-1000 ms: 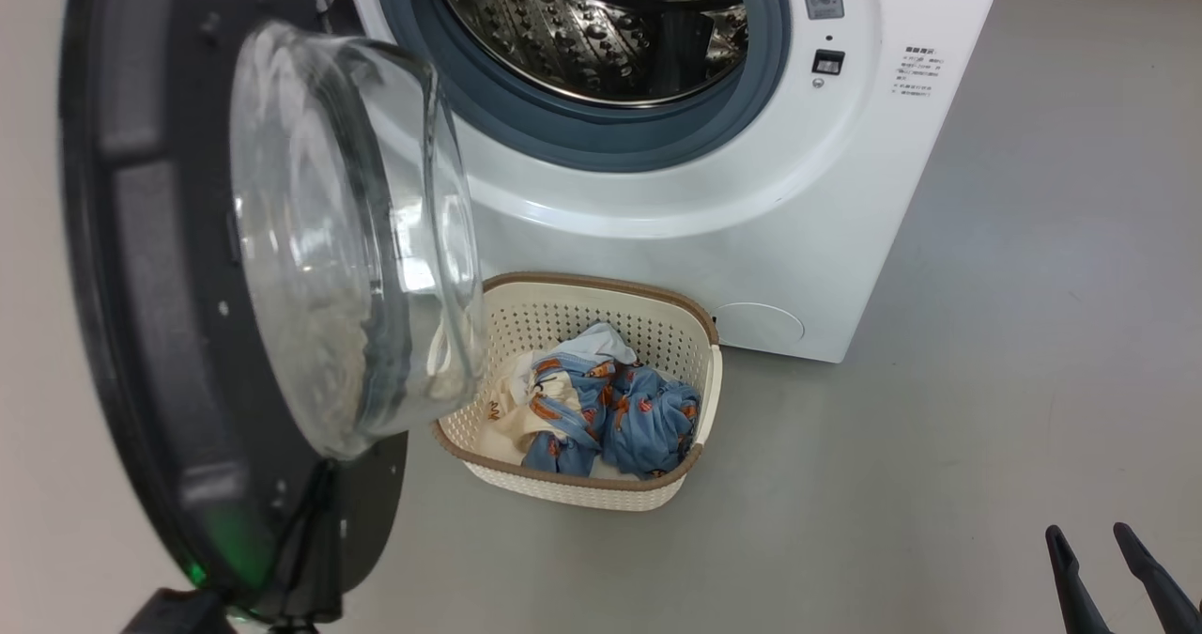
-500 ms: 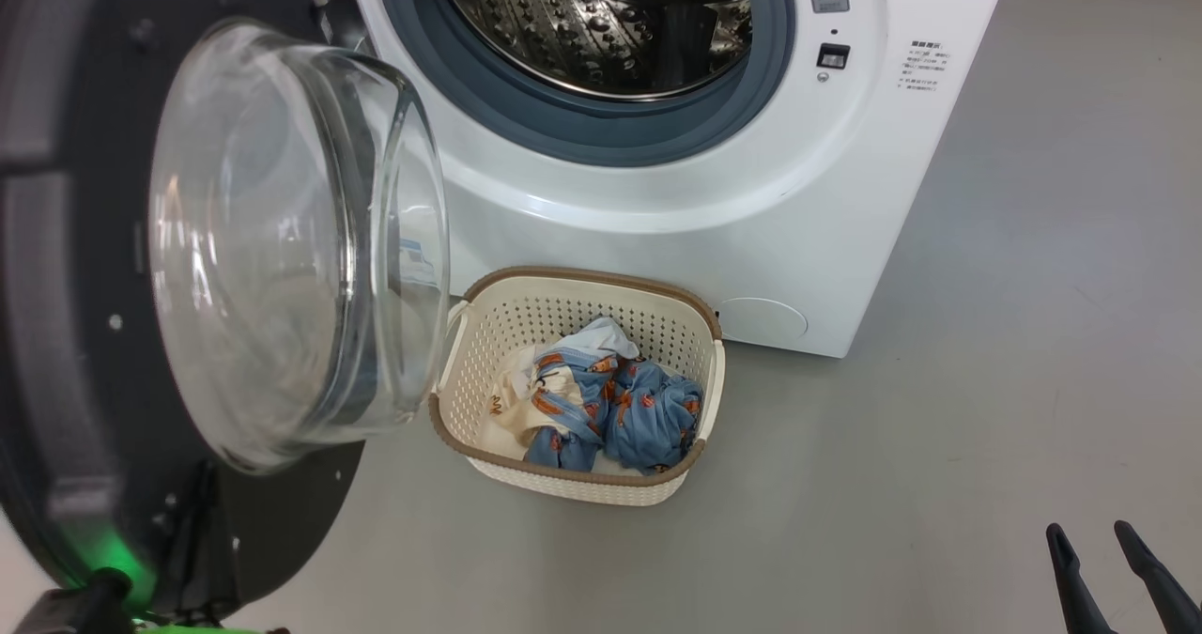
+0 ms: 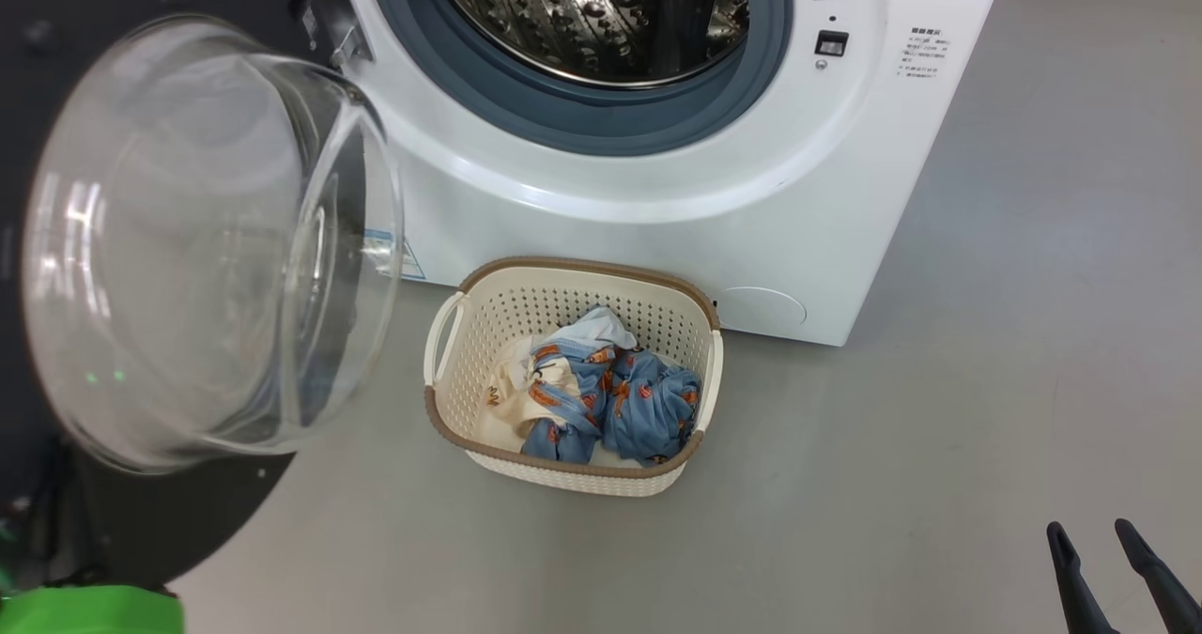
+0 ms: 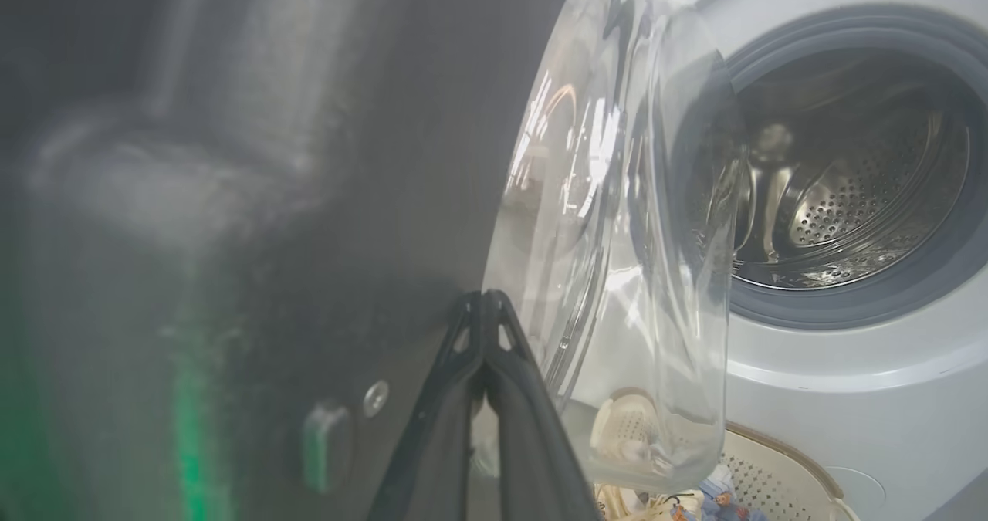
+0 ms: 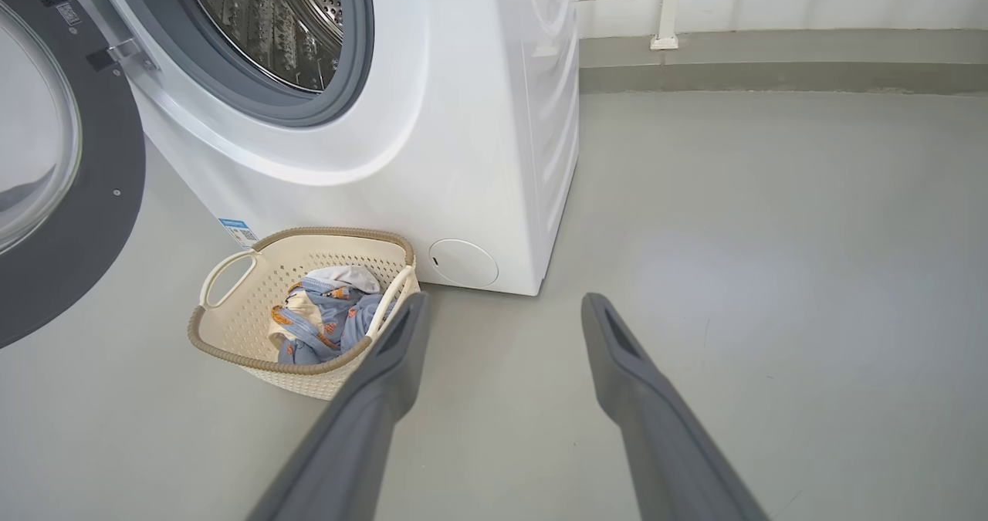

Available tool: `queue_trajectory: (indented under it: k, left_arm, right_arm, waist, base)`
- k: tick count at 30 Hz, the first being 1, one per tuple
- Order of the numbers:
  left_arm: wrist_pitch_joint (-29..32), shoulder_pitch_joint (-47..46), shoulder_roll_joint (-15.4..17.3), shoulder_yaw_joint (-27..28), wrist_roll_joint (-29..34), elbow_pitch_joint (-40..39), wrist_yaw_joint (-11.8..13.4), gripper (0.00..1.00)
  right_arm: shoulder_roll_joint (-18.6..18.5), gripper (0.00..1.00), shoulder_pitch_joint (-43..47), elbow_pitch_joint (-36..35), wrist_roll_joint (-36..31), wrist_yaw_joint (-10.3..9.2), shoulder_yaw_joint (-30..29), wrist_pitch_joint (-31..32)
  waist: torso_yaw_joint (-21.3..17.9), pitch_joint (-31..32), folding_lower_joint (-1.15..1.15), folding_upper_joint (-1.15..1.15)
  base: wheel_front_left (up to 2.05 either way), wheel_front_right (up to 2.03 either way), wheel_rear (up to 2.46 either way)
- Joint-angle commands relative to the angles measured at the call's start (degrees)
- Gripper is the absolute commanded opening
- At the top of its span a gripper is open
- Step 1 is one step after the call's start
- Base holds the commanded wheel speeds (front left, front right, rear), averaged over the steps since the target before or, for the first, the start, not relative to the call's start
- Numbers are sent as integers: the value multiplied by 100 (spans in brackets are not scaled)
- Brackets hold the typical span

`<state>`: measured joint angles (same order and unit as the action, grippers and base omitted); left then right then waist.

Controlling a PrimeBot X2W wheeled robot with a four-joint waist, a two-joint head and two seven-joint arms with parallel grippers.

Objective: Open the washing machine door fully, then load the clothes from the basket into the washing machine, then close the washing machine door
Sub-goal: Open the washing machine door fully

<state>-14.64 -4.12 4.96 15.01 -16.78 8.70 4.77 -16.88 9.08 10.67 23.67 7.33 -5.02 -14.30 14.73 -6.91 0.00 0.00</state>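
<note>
The washing machine door (image 3: 188,239) stands swung out to the left of the washing machine (image 3: 657,249), its glass bowl facing the scene and the steel drum (image 3: 601,14) exposed. In the left wrist view the left jaws are clenched together on nothing, their tips against the door's dark inner face just beside the bowl. The right jaws are released wide and empty, low at the near right above the floor (image 3: 939,427), well apart from everything. The basket (image 3: 573,479) sits on the floor just in front of the machine, below the drum, with the clothes (image 3: 601,399) bunched inside it. The risks, as I judge them: closed tips pushing on a smooth panel could skid onto the glass, leaving the door short of fully open or letting it swing back. The bowl hangs near the basket's left handle, so a reach from that side could knock it. The garments look tangled, so lifting one may drag another onto the floor or leave fabric on the grey ring.
</note>
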Motion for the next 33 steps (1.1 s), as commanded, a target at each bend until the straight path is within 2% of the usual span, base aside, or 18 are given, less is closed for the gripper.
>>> queue_trajectory:
  k: [1, 14, 25, 33]
  left_arm:
    - [-36, -252, 300, 385, 92, -10, 43, 0]
    - [-36, -775, 870, 1238, 269, 851, -129, 0]
    - [-36, -1532, 1405, 1889, 373, 1640, -424, 0]
    - [-36, -2069, 1531, 2192, 295, 2045, -570, 0]
  right_arm:
    - [-197, 100, -86, -152, -68, 16, 90, -70]
    - [-266, 100, -148, -224, -49, 16, 117, -70]
    - [-381, 100, -374, -302, -13, 16, 162, -70]
    - [-479, 100, -544, -360, 17, 16, 157, -70]
  waist:
    - [-11, -29, 0, 0]
    - [-49, -219, 0, 0]
    - [-85, -690, 0, 0]
    - [-102, -1014, 0, 0]
  base:
    - [0, 0, 0]
    - [0, 0, 0]
    - [0, 0, 0]
    - [0, 0, 0]
